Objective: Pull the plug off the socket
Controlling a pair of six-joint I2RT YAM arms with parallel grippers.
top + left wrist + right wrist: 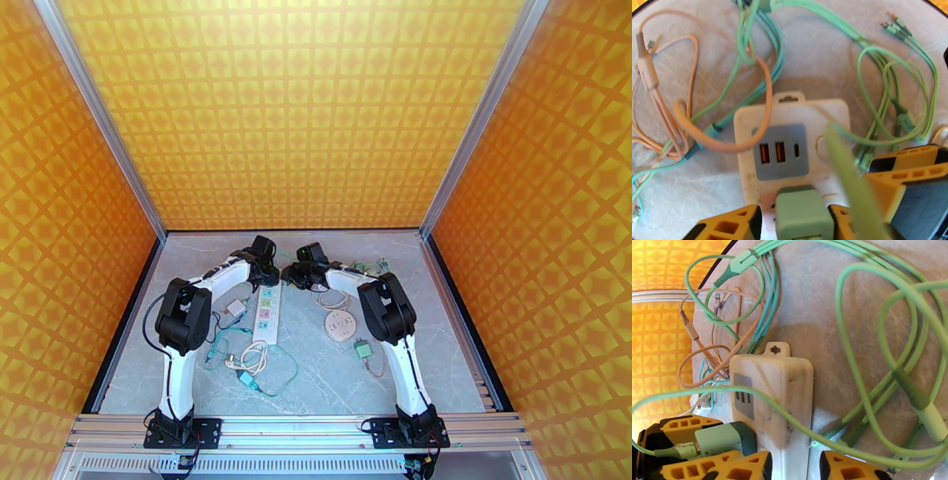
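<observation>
On the power strip (746,134): green plug (804,215), just beside its grey USB panel (780,169).
Left jaws: open around the plug.
Right jaws: astride the strip's end; grip unclear.

You will find no text, label, brand, number or sign that can be read here; any marking on the power strip (267,313) or the round socket (340,324) is too small to make out.
</observation>
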